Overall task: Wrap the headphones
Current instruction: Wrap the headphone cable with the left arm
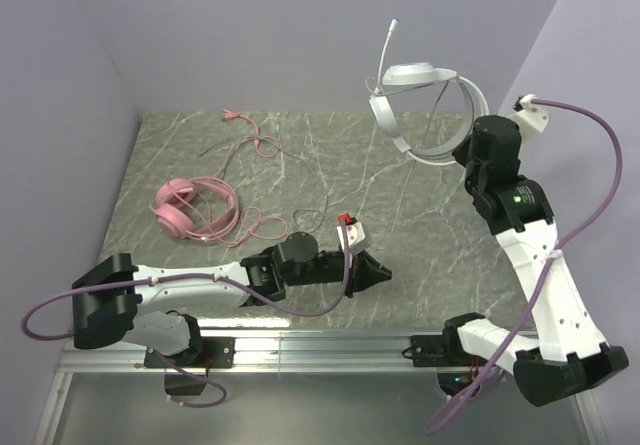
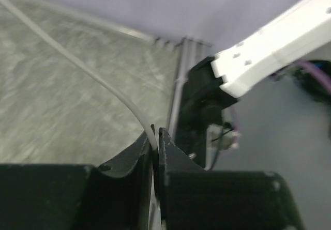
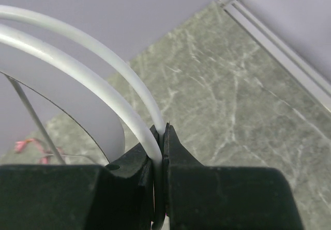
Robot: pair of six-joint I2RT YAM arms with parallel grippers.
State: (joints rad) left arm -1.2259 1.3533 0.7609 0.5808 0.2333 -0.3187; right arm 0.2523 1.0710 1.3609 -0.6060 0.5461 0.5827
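One white headset [image 1: 418, 73] sits in right pincer [image 3: 161, 132]

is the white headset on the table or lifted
Lifted: the right gripper pinches the band of the white headset, holding it clear of the table.

In your right wrist view, the white headset [image 3: 77, 70] appears as two band arcs running off the left edge, with a broad white piece beneath them, and the band disappears between the fingers of the right gripper [image 3: 162, 134]. In your left wrist view, the thin cord [image 2: 77, 64] exits at the top left corner, and the right arm [image 2: 274, 49] is blurred. From above, you cannot trace that cord across the table [image 1: 420, 235], and the pink cord [image 1: 262, 145] ends in a plug too small to make out.
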